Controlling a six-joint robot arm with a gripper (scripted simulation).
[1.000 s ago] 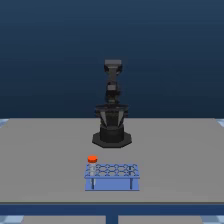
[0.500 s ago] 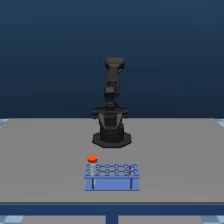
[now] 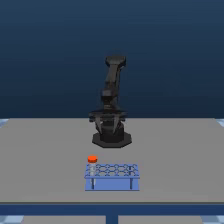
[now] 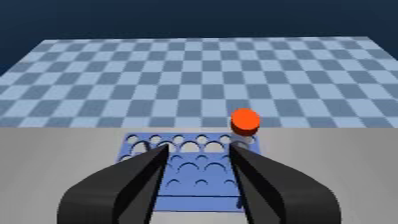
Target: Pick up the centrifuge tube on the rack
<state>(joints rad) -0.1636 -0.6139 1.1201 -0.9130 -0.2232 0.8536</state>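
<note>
Jaws [image 4: 197, 150] spread and empty behind the rack [image 4: 197, 172] on the grey surface [image 3: 45, 150], centrifuge tube [image 3: 92, 162] standing in a corner hole, likely light, slick, best pinched just under its orange cap.

You've got the arm [image 3: 112, 100] upright behind the rack [image 3: 112, 176]; centrifuge tube [image 3: 92, 161] stands at its exterior-view-left corner.

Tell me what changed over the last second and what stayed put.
Only the arm moved: its upper link swung from upright to leaning toward the exterior view's right. Nothing was grasped; the gripper is open behind the rack. The centrifuge tube and rack stayed in place.
</note>
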